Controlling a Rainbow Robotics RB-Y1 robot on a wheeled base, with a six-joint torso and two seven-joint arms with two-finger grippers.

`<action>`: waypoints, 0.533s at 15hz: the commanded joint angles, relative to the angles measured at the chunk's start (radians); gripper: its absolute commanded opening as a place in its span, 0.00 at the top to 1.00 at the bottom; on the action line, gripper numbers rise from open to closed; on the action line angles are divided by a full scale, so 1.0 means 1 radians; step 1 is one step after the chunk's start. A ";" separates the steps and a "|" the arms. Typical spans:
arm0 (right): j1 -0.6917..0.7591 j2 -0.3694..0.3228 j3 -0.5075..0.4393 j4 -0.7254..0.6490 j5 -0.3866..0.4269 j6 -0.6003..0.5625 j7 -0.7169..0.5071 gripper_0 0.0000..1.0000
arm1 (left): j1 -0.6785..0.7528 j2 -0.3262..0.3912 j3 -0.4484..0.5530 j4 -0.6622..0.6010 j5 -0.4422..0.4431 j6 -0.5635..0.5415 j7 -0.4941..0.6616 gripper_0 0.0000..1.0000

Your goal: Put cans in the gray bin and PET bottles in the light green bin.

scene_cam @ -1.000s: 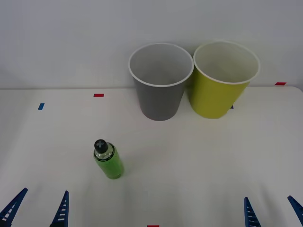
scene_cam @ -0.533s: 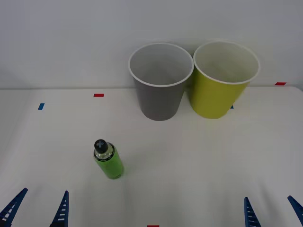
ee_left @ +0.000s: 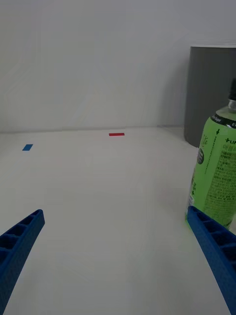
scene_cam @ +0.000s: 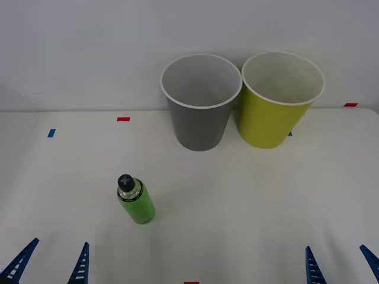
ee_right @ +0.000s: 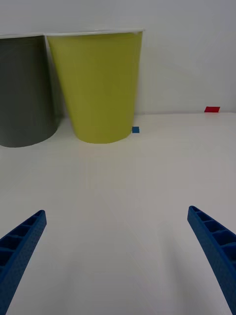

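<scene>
A small green PET bottle (scene_cam: pixel 136 201) with a black cap stands upright on the white table, left of centre. In the left wrist view the bottle (ee_left: pixel 216 167) rises just beyond one finger. My left gripper (scene_cam: pixel 61 242) is open at the near left edge, nearer than the bottle and a little to its left. The gray bin (scene_cam: pixel 200 118) and the light green bin (scene_cam: pixel 275 121) stand side by side at the back, against the wall. At the near right my right gripper (scene_cam: pixel 334 247) is open and holds nothing, facing the light green bin (ee_right: pixel 98 88).
Small tape marks lie on the table: red (scene_cam: pixel 123 119) and blue (scene_cam: pixel 51 133) at the back left, red (scene_cam: pixel 350 105) at the far right. A white wall closes off the table behind the bins. Bare tabletop (scene_cam: pixel 249 201) stretches between the bottle and the bins.
My left gripper's fingers have shifted slightly to the right and lower in the front view. The bottle, the bins and the right gripper have not moved.
</scene>
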State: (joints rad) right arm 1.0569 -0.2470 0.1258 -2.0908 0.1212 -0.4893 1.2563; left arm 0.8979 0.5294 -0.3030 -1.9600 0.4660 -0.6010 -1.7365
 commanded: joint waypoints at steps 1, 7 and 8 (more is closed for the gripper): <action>0.000 0.000 0.000 0.000 0.000 0.000 0.000 0.00 | -0.047 0.070 -0.030 0.035 0.006 -0.037 -0.002 0.00; 0.000 0.000 0.000 0.000 0.000 0.000 0.000 0.00 | -0.224 0.327 -0.179 0.038 -0.013 -0.048 -0.021 0.00; 0.000 0.000 0.000 0.000 0.000 0.000 0.000 0.00 | -0.260 0.353 -0.205 0.044 -0.015 -0.045 -0.026 0.00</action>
State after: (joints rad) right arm 1.0569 -0.2470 0.1258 -2.0907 0.1212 -0.4893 1.2563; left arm 0.6666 0.8586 -0.4847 -1.9207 0.4536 -0.6484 -1.7570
